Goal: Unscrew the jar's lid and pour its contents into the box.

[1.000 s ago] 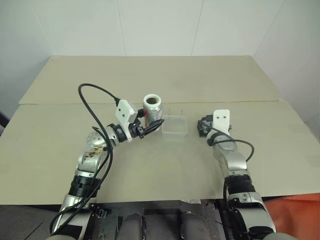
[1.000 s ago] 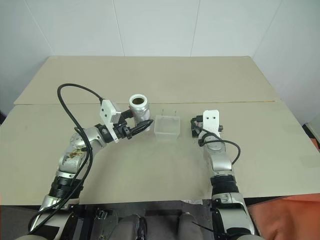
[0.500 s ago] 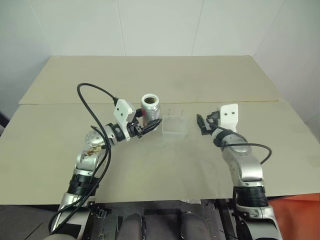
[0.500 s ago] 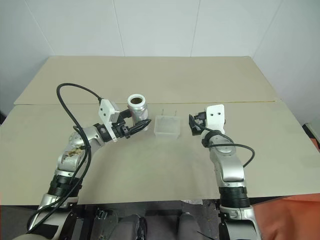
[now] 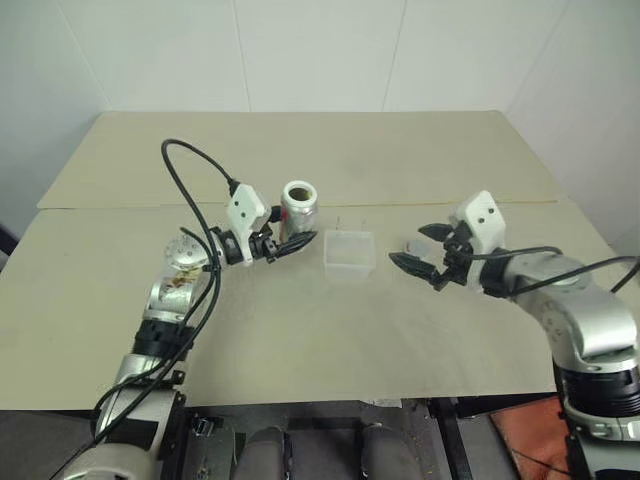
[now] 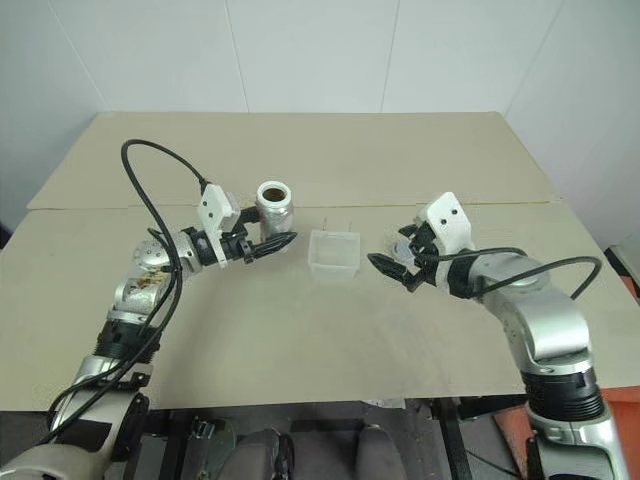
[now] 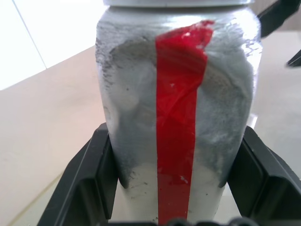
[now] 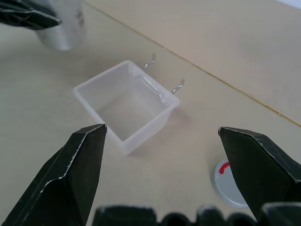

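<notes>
We see the left gripper point(image 5: 290, 247) with its jaws clamped on the jar point(image 5: 298, 208), which is held open-topped above the surface near the box point(image 5: 349, 250). The right gripper point(image 5: 418, 264) hangs with jaws wide and empty; the lid point(image 8: 227, 183) lies beneath it. The contents point(image 5: 299, 192) seem dark inside.

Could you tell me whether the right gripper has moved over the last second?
Yes. The right gripper, open, has lifted off the table beside the lid and now hovers above it, right of the box.
</notes>
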